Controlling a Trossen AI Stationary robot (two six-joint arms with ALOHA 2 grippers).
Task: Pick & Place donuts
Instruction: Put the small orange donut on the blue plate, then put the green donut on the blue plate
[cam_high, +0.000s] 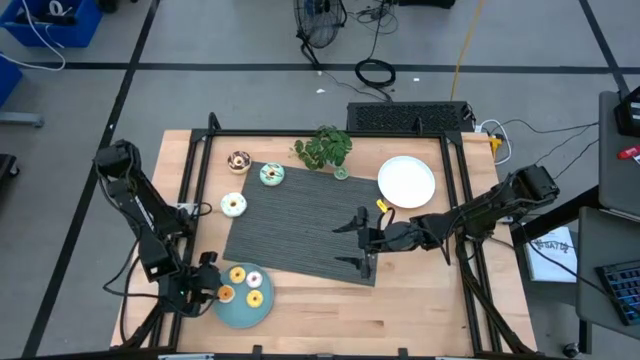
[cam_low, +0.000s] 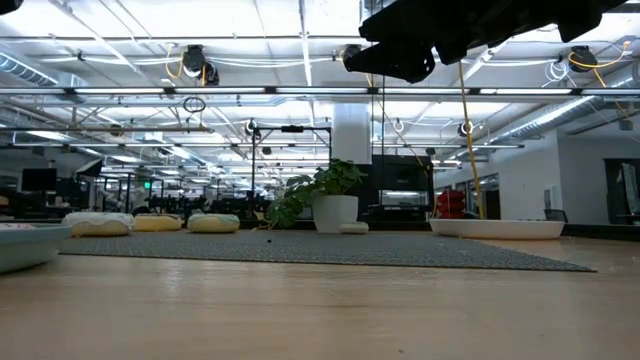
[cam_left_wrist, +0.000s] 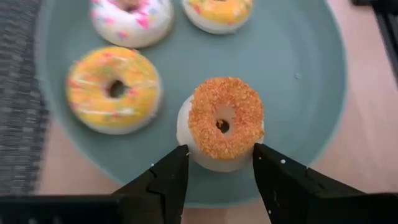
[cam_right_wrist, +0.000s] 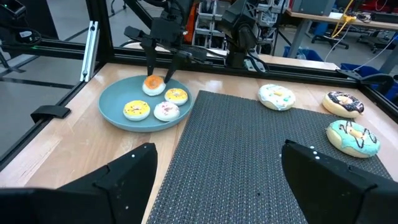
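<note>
Grey mat centre; plant, white plate behind.

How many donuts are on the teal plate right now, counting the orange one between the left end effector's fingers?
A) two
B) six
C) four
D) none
C: on the teal plate sit two yellow donuts, a white one with sprinkles, and the orange donut tilted between the fingers of the left end effector.
</note>
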